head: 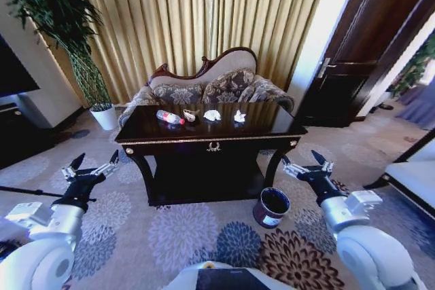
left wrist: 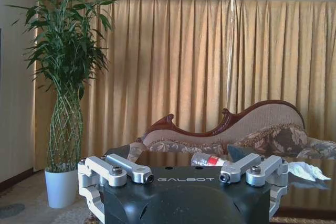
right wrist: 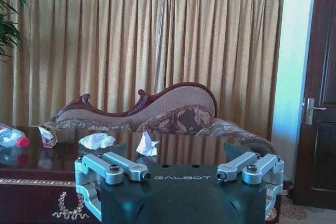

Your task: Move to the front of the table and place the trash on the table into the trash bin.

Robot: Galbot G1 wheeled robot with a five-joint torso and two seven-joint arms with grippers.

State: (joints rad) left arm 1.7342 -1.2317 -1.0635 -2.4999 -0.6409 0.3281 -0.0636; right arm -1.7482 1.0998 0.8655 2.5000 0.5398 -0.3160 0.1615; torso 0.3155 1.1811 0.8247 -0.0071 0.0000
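The dark glossy table (head: pixel 170 142) stands ahead of me, in front of a sofa. On its top lie a clear bottle (head: pixel 170 117) with a red label, a small tan wrapper (head: pixel 189 115) and two crumpled white tissues (head: pixel 212 115) (head: pixel 239 116). The round dark trash bin (head: pixel 271 207) sits on the carpet by the table's front right leg. My left gripper (head: pixel 95 159) hangs open to the table's left, short of its front edge. My right gripper (head: pixel 302 161) is open near the right leg, above the bin. The right wrist view shows the bottle (right wrist: pixel 13 136), wrapper (right wrist: pixel 47 137) and tissues (right wrist: pixel 96 140).
A tall plant in a white pot (head: pixel 103 117) stands at the back left, beside a dark cabinet (head: pixel 20 127). The sofa (head: pixel 204 83) backs onto gold curtains. A dark door (head: pixel 353 66) is at the right, and a white-topped piece of furniture (head: pixel 414 174) at the far right. Patterned carpet lies between me and the table.
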